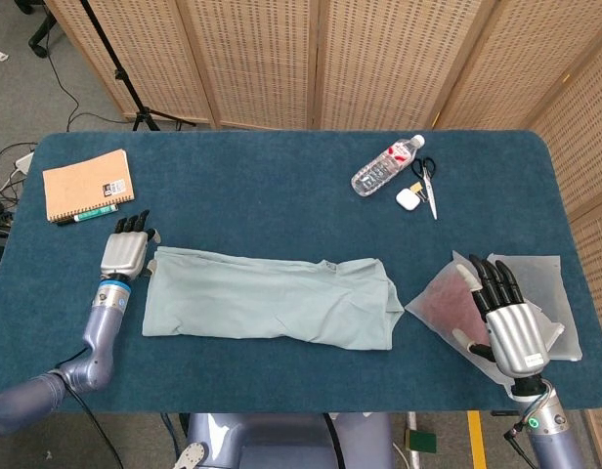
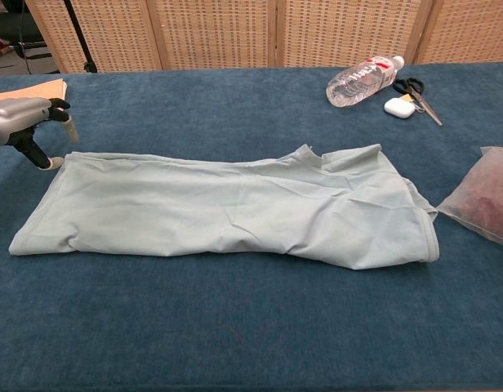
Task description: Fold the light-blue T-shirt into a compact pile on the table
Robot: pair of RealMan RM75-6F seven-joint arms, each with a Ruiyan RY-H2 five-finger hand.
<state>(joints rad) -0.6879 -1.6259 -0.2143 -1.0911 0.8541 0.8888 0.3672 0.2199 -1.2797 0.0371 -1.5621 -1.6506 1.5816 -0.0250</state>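
The light-blue T-shirt (image 1: 267,299) (image 2: 227,207) lies folded lengthwise into a long flat strip across the middle of the table, collar toward the right. My left hand (image 1: 125,251) (image 2: 24,124) hovers just off the shirt's far left corner, fingers apart, holding nothing. Its thumb tip sits close to the fabric edge in the chest view; contact is unclear. My right hand (image 1: 504,319) is over the table's right front, fingers spread and empty, well away from the shirt. It does not appear in the chest view.
A brown notebook (image 1: 87,183) with a green pen (image 1: 86,215) lies at the back left. A water bottle (image 1: 386,165), scissors (image 1: 428,181) and a white earbud case (image 1: 408,198) sit at the back right. Translucent bags (image 1: 536,295) (image 2: 483,197) lie under my right hand.
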